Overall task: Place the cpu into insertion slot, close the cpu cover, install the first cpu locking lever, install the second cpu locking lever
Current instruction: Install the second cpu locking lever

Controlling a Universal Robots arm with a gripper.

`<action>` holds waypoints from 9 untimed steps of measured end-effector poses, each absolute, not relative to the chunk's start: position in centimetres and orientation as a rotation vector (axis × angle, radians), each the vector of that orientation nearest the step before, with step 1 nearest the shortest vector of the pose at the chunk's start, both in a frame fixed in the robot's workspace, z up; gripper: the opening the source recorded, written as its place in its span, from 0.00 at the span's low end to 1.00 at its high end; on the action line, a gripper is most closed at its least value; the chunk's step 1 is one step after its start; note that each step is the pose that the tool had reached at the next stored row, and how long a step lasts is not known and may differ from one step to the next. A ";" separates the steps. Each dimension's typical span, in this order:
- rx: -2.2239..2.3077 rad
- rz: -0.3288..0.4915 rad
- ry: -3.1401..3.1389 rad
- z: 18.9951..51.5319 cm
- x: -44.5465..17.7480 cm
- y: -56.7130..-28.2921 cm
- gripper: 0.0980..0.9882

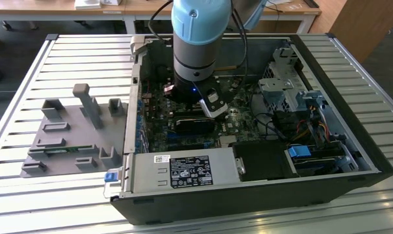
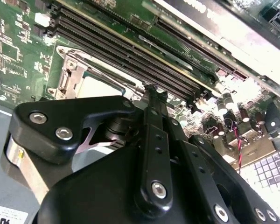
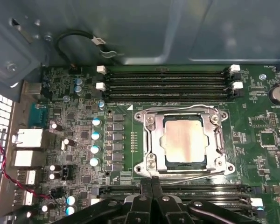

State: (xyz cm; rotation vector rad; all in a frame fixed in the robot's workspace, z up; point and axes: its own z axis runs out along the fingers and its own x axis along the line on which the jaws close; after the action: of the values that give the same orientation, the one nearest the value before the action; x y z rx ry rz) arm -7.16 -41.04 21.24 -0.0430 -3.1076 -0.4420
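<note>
The cpu (image 3: 184,140) lies flat in the socket on the green motherboard, its silvery top facing up; it also shows as the cpu (image 2: 100,86) in the second wrist view. The cpu cover (image 3: 151,140) lies down around it as a metal frame. A thin wire locking lever (image 3: 196,175) runs along the socket edge nearest my fingers, and another lever (image 3: 220,140) lies along the opposite side. My gripper (image 3: 151,183) is shut, with nothing seen between its black fingertips, right at the end of the nearer lever. In the exterior view my gripper (image 1: 215,111) hangs inside the open computer case.
Memory slots (image 3: 168,84) run beside the socket. A long black card (image 1: 193,124) sits just below the arm. The power supply (image 1: 183,170) and drive bays (image 1: 294,92) close in the case. A grey fixture plate (image 1: 73,136) lies at the exterior view's left.
</note>
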 end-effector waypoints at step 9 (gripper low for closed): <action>-0.040 -0.454 -3.106 20.1 -7.3 -41.0 0.01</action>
State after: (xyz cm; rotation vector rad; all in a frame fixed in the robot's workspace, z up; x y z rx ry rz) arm -7.26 -41.04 20.07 -0.0398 -3.1057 -0.4537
